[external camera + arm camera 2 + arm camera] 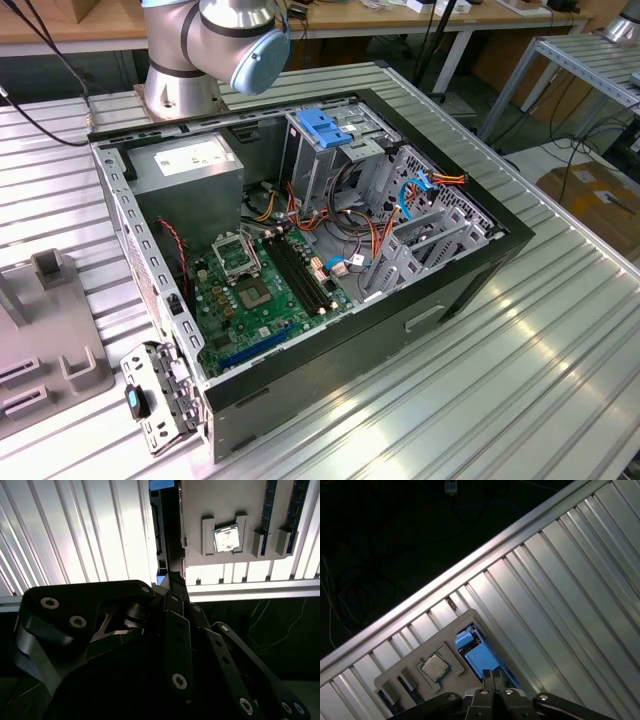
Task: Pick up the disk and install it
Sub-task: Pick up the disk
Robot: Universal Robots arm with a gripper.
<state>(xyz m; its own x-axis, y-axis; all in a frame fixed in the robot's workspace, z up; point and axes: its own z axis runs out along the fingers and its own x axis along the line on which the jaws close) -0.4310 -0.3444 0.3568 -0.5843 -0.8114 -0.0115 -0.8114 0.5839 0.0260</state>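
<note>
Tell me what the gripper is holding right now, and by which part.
Cannot tell. In the first wrist view the gripper is right at the blue end of the disk, which sits in the grey fixture; any contact is hidden.

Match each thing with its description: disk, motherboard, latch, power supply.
Things:
1. disk
2. motherboard
3. latch
4. power supply

Descriptions:
A. green, lying flat in the case
B. grey box with a white label
C. in the tray beside the chip, close to the gripper
D. blue, on top of the cage

Pairs: 1-C, 2-A, 3-D, 4-B
</note>
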